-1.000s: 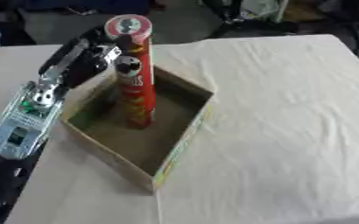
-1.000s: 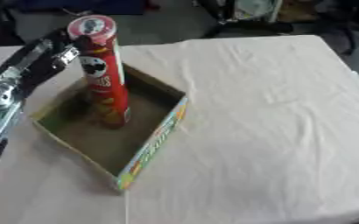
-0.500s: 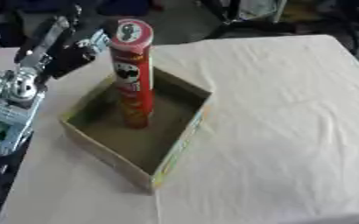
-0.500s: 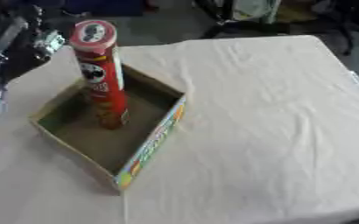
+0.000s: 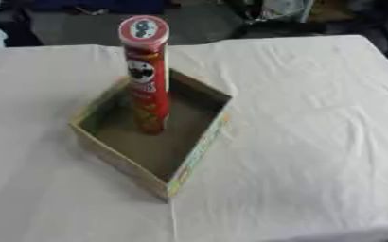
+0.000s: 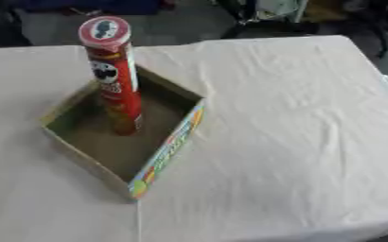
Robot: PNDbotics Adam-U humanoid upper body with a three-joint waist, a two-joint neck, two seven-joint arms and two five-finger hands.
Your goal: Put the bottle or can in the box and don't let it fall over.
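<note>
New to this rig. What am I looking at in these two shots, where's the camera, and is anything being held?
Both pictures come from one stereo camera in the head of a humanoid robot's upper body, looking down at its work; left eye and right eye views show the same moment. A table covered with a white cloth holds an open cardboard box with a colourful printed edge. Inside the box a tall red cylindrical snack can with a round lid stands upright on the box floor. Nothing is held: neither of the robot's hands shows in either view, and the can stands on its own. Dark clutter lies beyond the far edge of the table.
</note>
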